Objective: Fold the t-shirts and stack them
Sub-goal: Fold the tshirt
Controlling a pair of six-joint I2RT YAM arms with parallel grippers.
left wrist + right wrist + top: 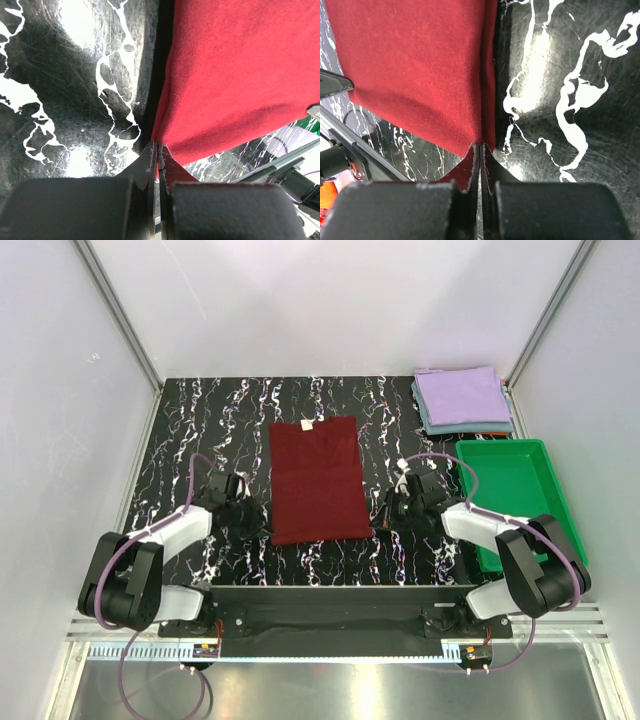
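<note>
A dark maroon t-shirt (317, 478) lies folded into a long strip on the black marbled table, its white neck label (307, 425) at the far end. My left gripper (262, 527) is shut on the near left corner of the maroon t-shirt (235, 75), the cloth pinched at the left gripper's (158, 150) tips. My right gripper (378, 522) is shut on the near right corner of the maroon t-shirt (420, 65), the fabric running into the right gripper's (480, 149) tips. A folded lavender t-shirt (461, 394) lies on a grey-blue t-shirt (470, 427) at the far right corner.
A green plastic tray (520, 495) stands on the right, just near of the folded stack and beside the right arm. White walls with metal posts close in the table at left, right and back.
</note>
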